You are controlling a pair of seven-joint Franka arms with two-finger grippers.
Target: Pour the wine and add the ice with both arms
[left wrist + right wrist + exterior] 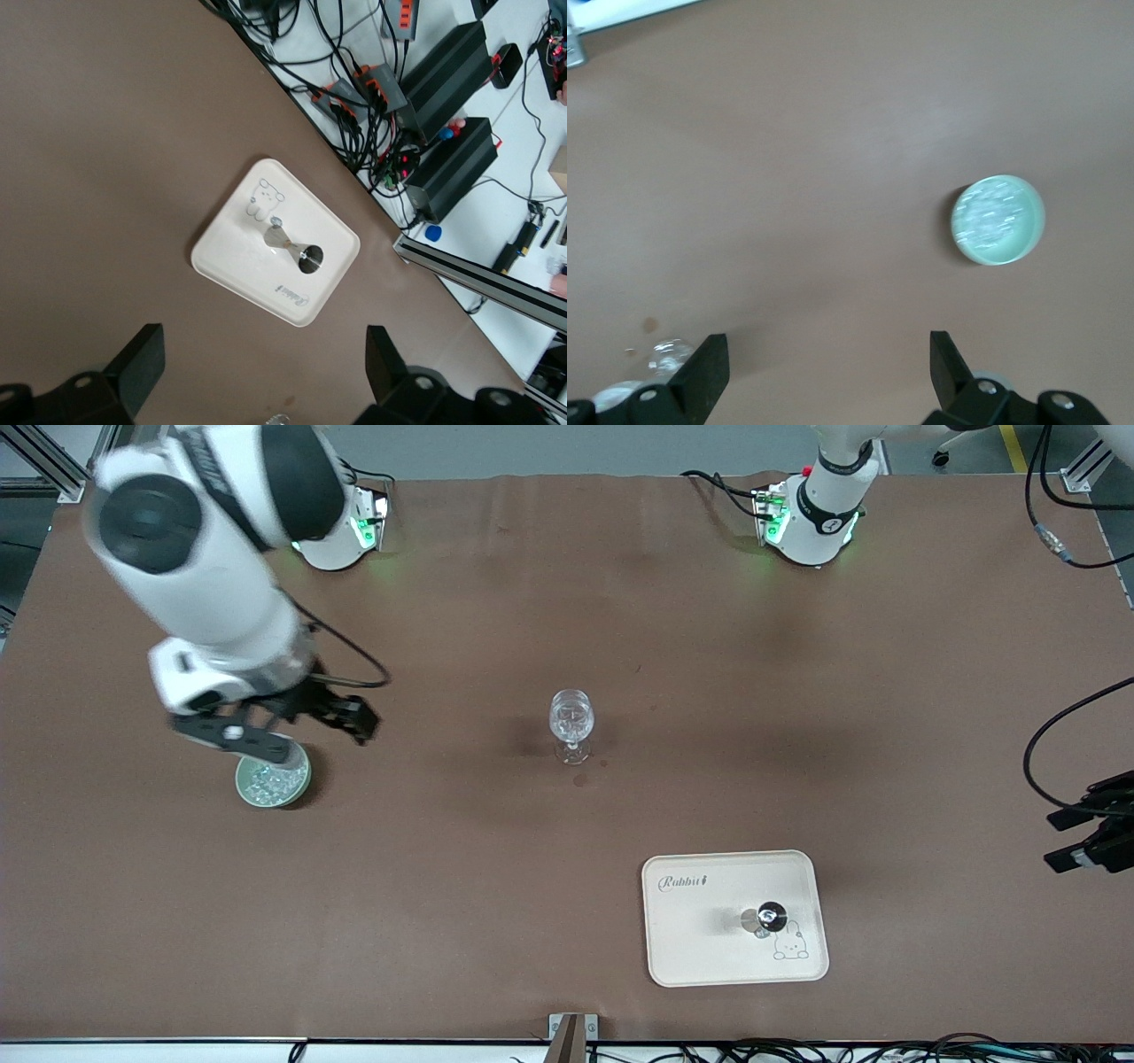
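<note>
A clear stemmed glass [571, 724] stands mid-table and glints whitish inside; it also shows as the glass [667, 355] in the right wrist view. The ice [270, 779] fills a pale green bowl [303, 781] toward the right arm's end, seen too as ice [994, 217]. My right gripper [283, 731] hangs open and empty over the bowl's edge; the right gripper [828, 363] has only table between its fingers. At the table's edge on the left arm's end, my left gripper [1063, 839] waits open; the left gripper [264, 363] is empty. Wine is not visible.
A cream tray [700, 948] lies nearer the front camera than the glass, with a small silvery, dark-topped vessel [766, 918] on it; in the left wrist view the tray [230, 252] carries that vessel [297, 251]. Small dark stains [580, 779] mark the table by the glass.
</note>
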